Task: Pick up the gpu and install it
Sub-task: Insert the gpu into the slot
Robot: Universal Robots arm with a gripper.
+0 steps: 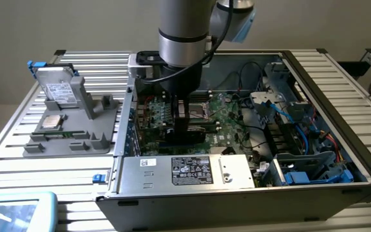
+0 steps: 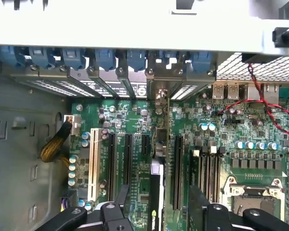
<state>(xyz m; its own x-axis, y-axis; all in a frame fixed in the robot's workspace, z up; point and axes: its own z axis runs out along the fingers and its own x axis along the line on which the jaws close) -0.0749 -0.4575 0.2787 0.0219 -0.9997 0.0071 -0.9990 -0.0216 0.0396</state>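
The gpu (image 2: 155,192) is a thin black card standing on edge in a slot of the green motherboard (image 2: 135,120). Its metal bracket (image 2: 158,96) reaches up to the case's rear slot row. My gripper (image 2: 159,214) straddles the card, and its black fingers (image 2: 119,207) stand well apart on either side with a gap to the card. It is open and holds nothing. In the exterior view the gripper (image 1: 184,116) hangs low inside the open computer case (image 1: 340,96), just above the black gpu (image 1: 189,135).
Empty expansion slots (image 2: 111,163) flank the card and the CPU socket (image 2: 253,192) lies close by. A silver hard drive (image 1: 62,89) and a memory stick (image 1: 60,133) rest on a grey fixture (image 1: 76,142) at the exterior view's left. The power supply (image 1: 185,171) borders the board.
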